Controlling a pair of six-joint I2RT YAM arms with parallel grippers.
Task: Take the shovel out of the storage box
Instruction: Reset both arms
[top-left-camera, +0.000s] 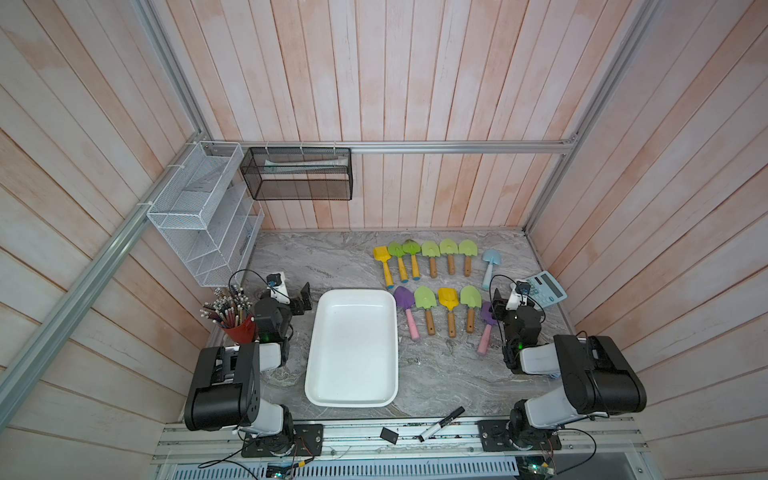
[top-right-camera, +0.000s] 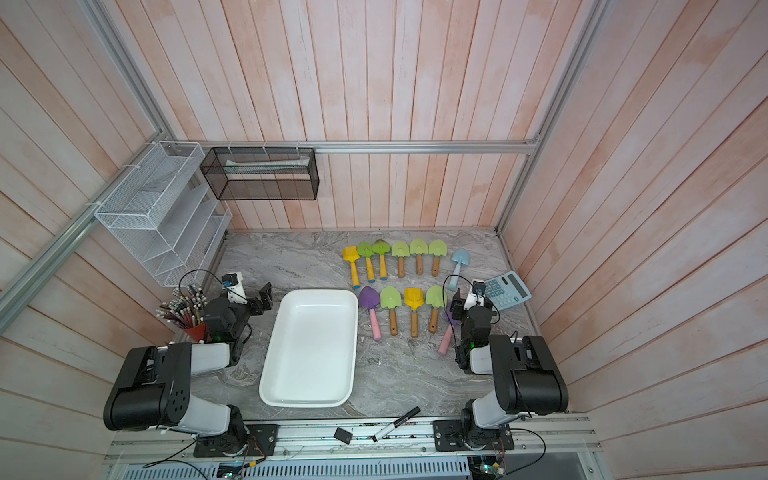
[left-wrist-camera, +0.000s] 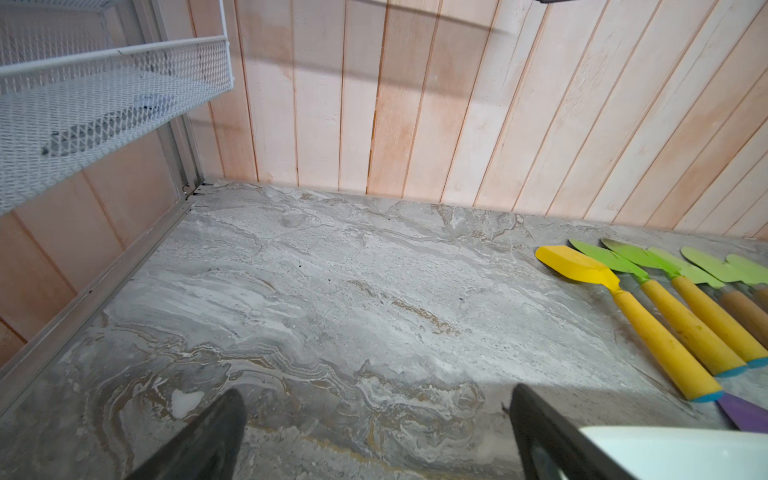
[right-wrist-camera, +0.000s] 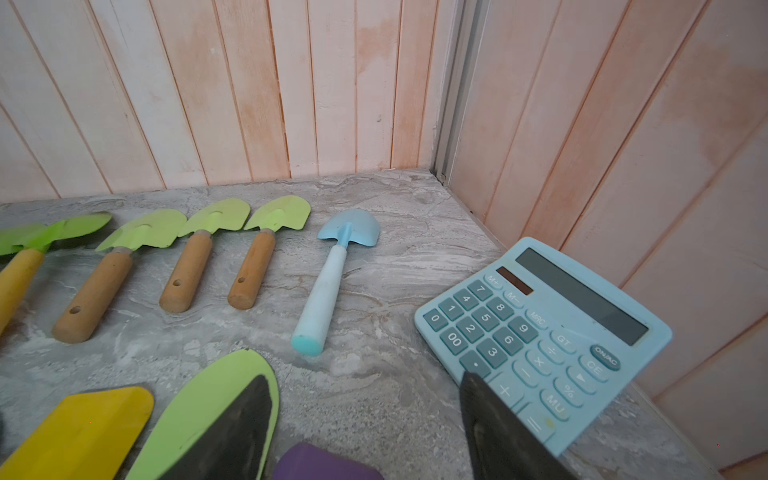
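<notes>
Where it hangs over the front row of shovels, the right gripper (right-wrist-camera: 365, 419) has its jaws partly apart with nothing clamped; below the gap lies the blade of a purple shovel with pink handle (top-left-camera: 483, 338). One finger overlaps a green blade, the other a corner of the calculator (right-wrist-camera: 544, 332).
- Calculator: light blue; keys legible as M+, M−, MRC, GT, CE, ON/AC, MU, 00 and the digits.
- Left gripper (left-wrist-camera: 374, 432): jaws wide, holding nothing, low over the tabletop (top-left-camera: 316, 257), just beside the far left corner of the storage box (top-left-camera: 353, 353).
- Storage box: white tub between the arms, mid-table.
- Shovels: twelve, all on the tabletop outside the box, to its right. Back row of seven: a yellow shovel (top-left-camera: 384, 266), two green with yellow handles, three green with wooden handles, a light-blue shovel (top-left-camera: 490, 266). Front row of five: purple, green, yellow, green, then the purple one named above.
- Red cup (top-left-camera: 243, 330): holds a bunch of pencils (top-left-camera: 226, 307), left of the left arm.
- Black mesh basket (top-left-camera: 297, 174): on the back wall; a long pale item lies in it, its label unreadable.
- White wire rack (top-left-camera: 195, 208): tiered, on the left wall; a grey shape shows through the mesh.
- Marker (top-left-camera: 442, 422): on the front rail, print too small to read
</notes>
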